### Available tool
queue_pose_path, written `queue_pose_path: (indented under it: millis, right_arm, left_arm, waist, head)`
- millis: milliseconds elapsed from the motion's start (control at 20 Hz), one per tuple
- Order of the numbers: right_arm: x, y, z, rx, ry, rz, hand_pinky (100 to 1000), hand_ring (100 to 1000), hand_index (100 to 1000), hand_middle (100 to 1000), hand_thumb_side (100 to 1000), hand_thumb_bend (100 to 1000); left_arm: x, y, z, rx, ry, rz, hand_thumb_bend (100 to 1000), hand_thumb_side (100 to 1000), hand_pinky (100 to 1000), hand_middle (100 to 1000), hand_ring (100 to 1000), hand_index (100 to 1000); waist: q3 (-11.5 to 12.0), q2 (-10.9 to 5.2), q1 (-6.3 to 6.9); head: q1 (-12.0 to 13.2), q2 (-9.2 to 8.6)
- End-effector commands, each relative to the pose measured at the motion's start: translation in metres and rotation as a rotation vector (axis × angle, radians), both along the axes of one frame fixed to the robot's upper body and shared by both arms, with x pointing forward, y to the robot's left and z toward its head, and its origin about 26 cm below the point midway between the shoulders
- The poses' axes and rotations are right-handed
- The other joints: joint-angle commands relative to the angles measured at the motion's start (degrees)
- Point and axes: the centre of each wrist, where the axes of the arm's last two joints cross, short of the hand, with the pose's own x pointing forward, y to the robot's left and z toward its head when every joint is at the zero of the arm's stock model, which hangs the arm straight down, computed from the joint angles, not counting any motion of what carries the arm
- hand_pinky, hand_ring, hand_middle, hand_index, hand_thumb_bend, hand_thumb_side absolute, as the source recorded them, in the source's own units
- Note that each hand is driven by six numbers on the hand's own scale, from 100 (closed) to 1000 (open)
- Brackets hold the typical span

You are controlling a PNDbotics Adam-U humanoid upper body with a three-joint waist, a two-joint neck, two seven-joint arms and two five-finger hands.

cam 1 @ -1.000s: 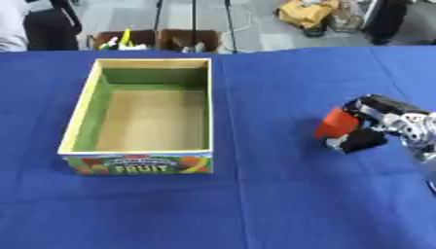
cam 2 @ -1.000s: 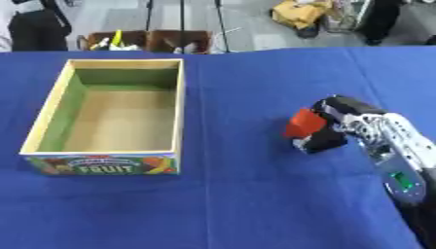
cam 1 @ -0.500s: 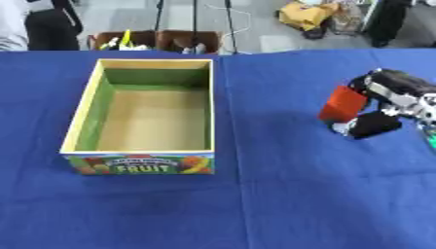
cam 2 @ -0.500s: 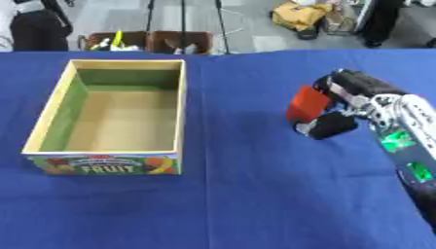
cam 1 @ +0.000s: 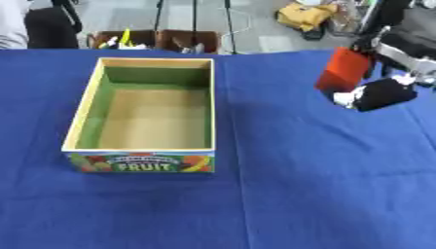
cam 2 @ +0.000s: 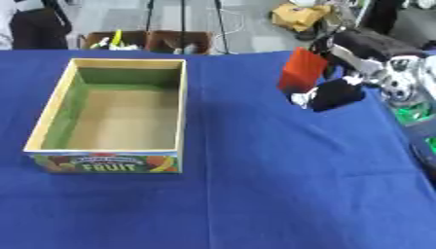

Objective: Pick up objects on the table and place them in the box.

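Observation:
A red box-shaped object (cam 2: pixel 301 71) hangs tilted above the blue table, held in my right hand (cam 2: pixel 340 92), whose black fingers and thumb are curled round it. The hand comes in from the right, over the table's far right part. An open cardboard box (cam 1: pixel 146 111) with a green inner wall and a "FRUIT" label on its front stands at the left; nothing shows inside it. The red object is to the right of the box, well apart from it. My left hand shows in neither view.
The table is covered with a blue cloth (cam 1: pixel 281 185). Beyond its far edge are brown crates (cam 1: pixel 157 39) with small items, stand legs, and a yellow bag (cam 1: pixel 304 14) on the floor.
My right hand has lifted the red object off the table and carried it up and toward the far side. The box has stayed where it was.

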Motion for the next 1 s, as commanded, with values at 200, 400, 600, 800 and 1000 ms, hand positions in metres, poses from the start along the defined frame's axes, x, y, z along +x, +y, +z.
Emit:
queue_pose_path:
  millis: [200, 400, 600, 800, 1000]
  right_arm:
    - [-0.003, 0.014, 0.033, 0.006, -0.062, 0.069, 458, 550, 516, 381, 481, 100]
    - [0.004, 0.024, 0.044, 0.020, -0.072, 0.106, 459, 548, 512, 380, 485, 100]
    - [0.012, 0.034, 0.052, 0.025, -0.075, 0.135, 450, 540, 507, 374, 497, 100]
    - [0.020, 0.046, 0.058, 0.032, -0.080, 0.169, 444, 538, 505, 370, 508, 100]
    - [0.030, 0.062, 0.062, 0.026, -0.076, 0.202, 445, 538, 505, 370, 505, 100]
  left_arm:
    - [-0.004, 0.002, 0.007, 0.025, -0.023, 0.003, 100, 896, 579, 574, 624, 655]
    - [-0.004, 0.002, 0.006, 0.028, -0.021, 0.004, 100, 896, 579, 574, 624, 655]
    - [-0.004, 0.002, 0.007, 0.030, -0.022, 0.000, 100, 896, 578, 574, 625, 655]
    - [-0.003, 0.001, 0.007, 0.032, -0.024, -0.004, 100, 895, 578, 574, 625, 654]
    - [-0.003, 0.000, 0.009, 0.034, -0.029, -0.009, 100, 894, 578, 575, 625, 655]
  waist:
    - [0.67, -1.72, -0.40]
    - [1.16, -1.81, -0.81]
    - [1.66, -1.79, -1.20]
    - [2.52, -1.66, -1.45]
    - [3.67, -1.41, -1.59]
  head:
    - [-0.24, 0.22]
    - [-0.31, 0.17]
    - [-0.51, 0.00]
    - [-1.21, -0.16]
    - [-2.30, -0.31]
